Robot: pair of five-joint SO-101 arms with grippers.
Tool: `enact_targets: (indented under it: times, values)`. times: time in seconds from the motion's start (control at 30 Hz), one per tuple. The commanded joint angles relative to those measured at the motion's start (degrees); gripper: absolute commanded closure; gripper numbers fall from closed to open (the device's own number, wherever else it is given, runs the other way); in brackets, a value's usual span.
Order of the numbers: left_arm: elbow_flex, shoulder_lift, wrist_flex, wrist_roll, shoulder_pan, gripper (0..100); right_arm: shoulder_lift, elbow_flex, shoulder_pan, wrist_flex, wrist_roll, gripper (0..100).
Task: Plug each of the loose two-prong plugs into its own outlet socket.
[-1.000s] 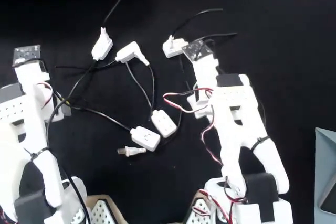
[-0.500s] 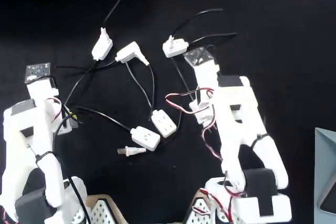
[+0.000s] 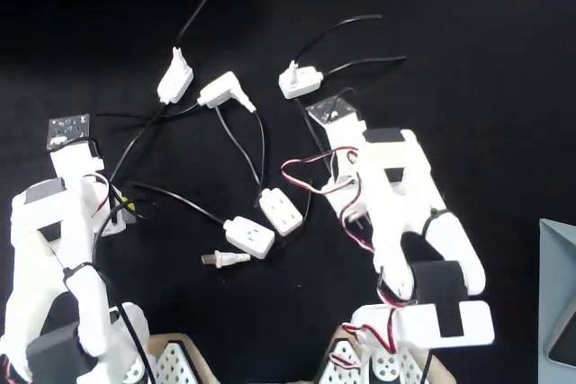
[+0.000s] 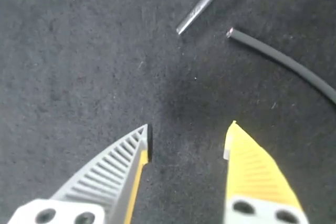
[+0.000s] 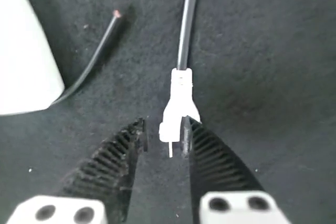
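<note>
My right gripper [image 5: 163, 129] stands open around a small white two-prong plug [image 5: 178, 106]. The plug leans on one black finger, prongs toward the camera, its cable running away. In the high view that gripper [image 3: 331, 112] sits just short of a white outlet socket [image 3: 300, 80], seen beside it as the white socket block [image 5: 23, 56]. That socket and one more lie mid-table, with a loose plug [image 3: 225, 259] below them. My left gripper [image 4: 186, 135] is open over bare black cloth at the left side [image 3: 69, 130].
Two white plug bodies [image 3: 175, 78] [image 3: 225, 90] lie at the back with black cables looping across the middle. Cut cable ends [image 4: 231, 33] [image 5: 116, 13] lie near each gripper. A grey object [image 3: 558, 294] stands at the right edge. The black cloth at the far right is bare.
Both grippers have moved down toward the cloth. The left one also shifted slightly right. The right one backed a little away from the back socket.
</note>
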Motion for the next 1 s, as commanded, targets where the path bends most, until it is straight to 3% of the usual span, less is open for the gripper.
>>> enact_targets:
  times: [0.0,0.4,0.53,0.67,0.97]
  values:
    - [-0.2,-1.5,-0.7,0.3,0.7,77,2.2,0.8,2.4,-3.5,0.4,89.2]
    - [-0.2,-1.5,-0.7,0.2,0.7,77,4.1,-0.7,4.8,-3.9,3.0,89.6]
    - [-0.2,-1.4,-0.7,0.2,0.7,77,3.7,-1.0,4.9,-4.2,4.8,99.0]
    - [-0.2,-1.3,-0.7,0.2,0.7,77,2.8,-0.9,5.9,-3.6,9.0,98.7]
    - [-3.3,-2.4,-0.1,-0.1,3.6,77,-18.2,-0.6,6.0,6.3,8.4,98.7]
